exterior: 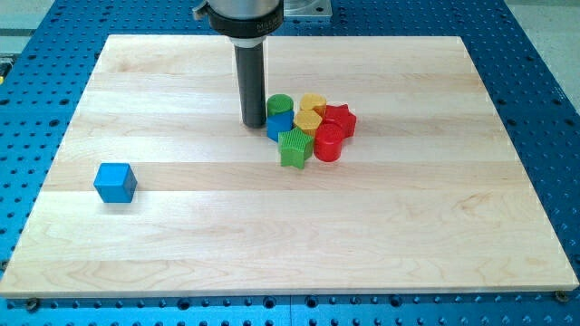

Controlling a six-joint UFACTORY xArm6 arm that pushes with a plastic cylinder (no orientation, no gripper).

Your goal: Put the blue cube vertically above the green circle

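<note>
The blue cube (115,182) sits alone at the view's left, on the wooden board (290,235). The green circle (279,104), a short cylinder, stands at the upper left of a tight cluster near the board's middle top. My tip (253,123) is just left of the green circle and of a second blue block (279,125), close to touching them. The blue cube lies far to the left of and below my tip.
The cluster also holds a green star (294,148), two yellow blocks (312,103) (308,122), a red star-like block (341,119) and a red cylinder (328,144). A blue perforated table (544,109) surrounds the board.
</note>
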